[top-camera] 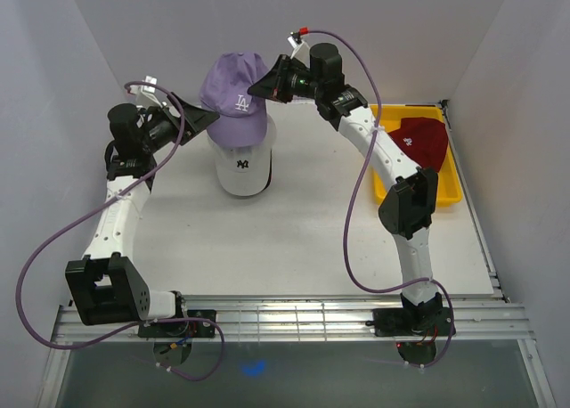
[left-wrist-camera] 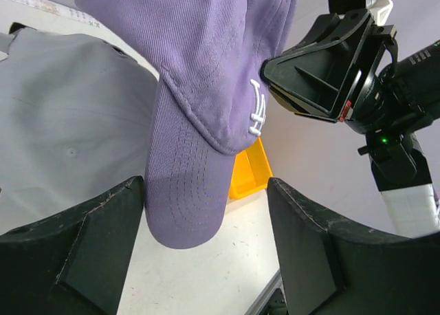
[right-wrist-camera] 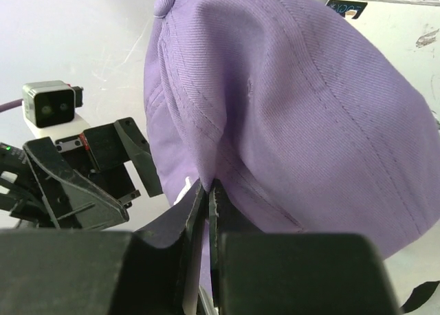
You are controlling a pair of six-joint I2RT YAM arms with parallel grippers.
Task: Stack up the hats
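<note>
Pinching the crown fabric of the lavender cap, the right jaws are clenched; the left jaws stand released near its brim. It hangs over the white cap on the worktop; best to lower it straight, crowns aligned, before letting go.

The lavender cap is matt twill cloth with fine diagonal ribs, rows of stitching across its brim, and a raised white embroidered logo. The white cap is plain matt fabric, smooth-looking. The dark red cap is matt cloth too. The yellow tray is smooth, faintly glossy plastic. The jaws are matt black plastic, finely ridged, with scuffed pale edges. The arm shells are smooth white plastic, satin in finish. The purple cable has a smooth sheath. The surface is matt white, and the rails at its near edge are dull grey metal.
</note>
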